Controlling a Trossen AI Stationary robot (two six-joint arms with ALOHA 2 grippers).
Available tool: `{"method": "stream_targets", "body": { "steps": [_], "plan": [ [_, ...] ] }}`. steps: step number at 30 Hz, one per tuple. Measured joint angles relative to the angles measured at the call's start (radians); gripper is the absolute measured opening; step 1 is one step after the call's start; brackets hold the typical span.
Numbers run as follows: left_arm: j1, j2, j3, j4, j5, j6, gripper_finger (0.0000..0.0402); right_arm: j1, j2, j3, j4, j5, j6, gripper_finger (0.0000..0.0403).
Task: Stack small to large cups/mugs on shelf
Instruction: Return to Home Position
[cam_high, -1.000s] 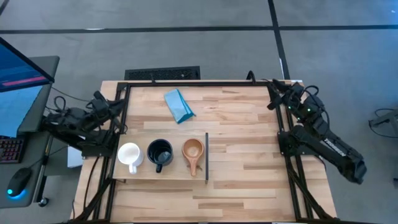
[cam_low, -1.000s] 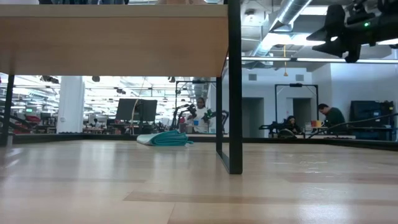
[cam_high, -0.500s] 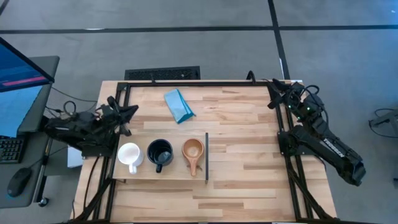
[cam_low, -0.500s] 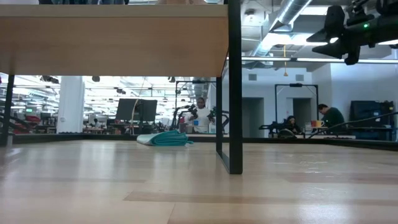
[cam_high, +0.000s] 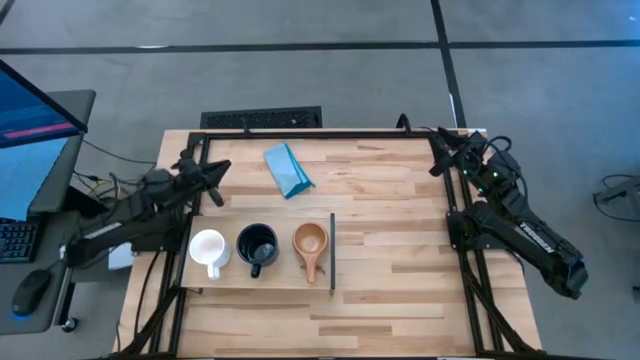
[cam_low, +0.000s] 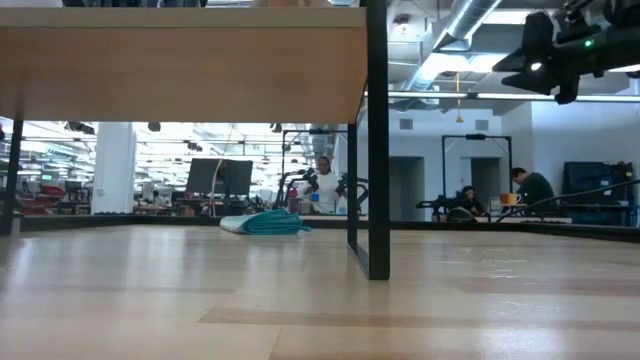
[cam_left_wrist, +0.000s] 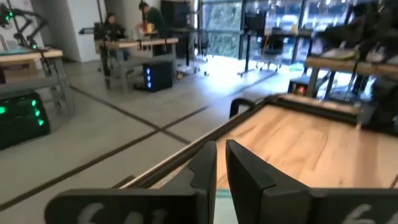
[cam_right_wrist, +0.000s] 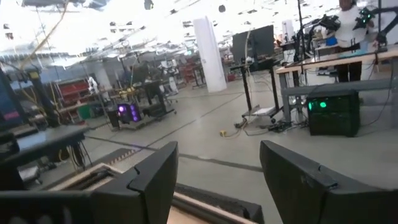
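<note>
Three cups (cam_high: 257, 247) sit on the shelf (cam_high: 270, 279); left fingers (cam_left_wrist: 203, 169) together, right fingers (cam_right_wrist: 155, 175) apart, at table (cam_high: 400, 230) edges.

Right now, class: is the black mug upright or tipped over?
Upright. The high view looks straight down into the black mug, showing its round open mouth; it stands on the shelf.

The shelf (cam_high: 272, 281) is occupied along its length by the white mug (cam_high: 208, 246), black mug (cam_high: 257, 245) and wooden cup (cam_high: 310, 239), set just apart. Open tabletop (cam_high: 390, 235) is left toward the right arm; the blue cloth (cam_high: 288, 170) is laid behind the shelf.
</note>
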Motion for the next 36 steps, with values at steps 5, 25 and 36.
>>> {"method": "stream_targets", "body": {
  "steps": [5, 25, 36],
  "plan": [
    [0.188, 0.102, 0.000, 0.069, 0.112, 0.019, 0.0030, 0.000, -0.014, 0.000, -0.079, 0.004, -0.013, 0.0249],
    [0.513, -0.086, -0.094, 0.033, 0.294, -0.052, 0.0030, -0.001, -0.165, -0.117, -0.080, 0.042, 0.003, 0.0249],
    [0.513, -0.086, -0.120, 0.044, 0.278, -0.088, 0.0030, 0.000, -0.237, -0.215, -0.067, 0.056, 0.030, 0.0249]
  ]
}}
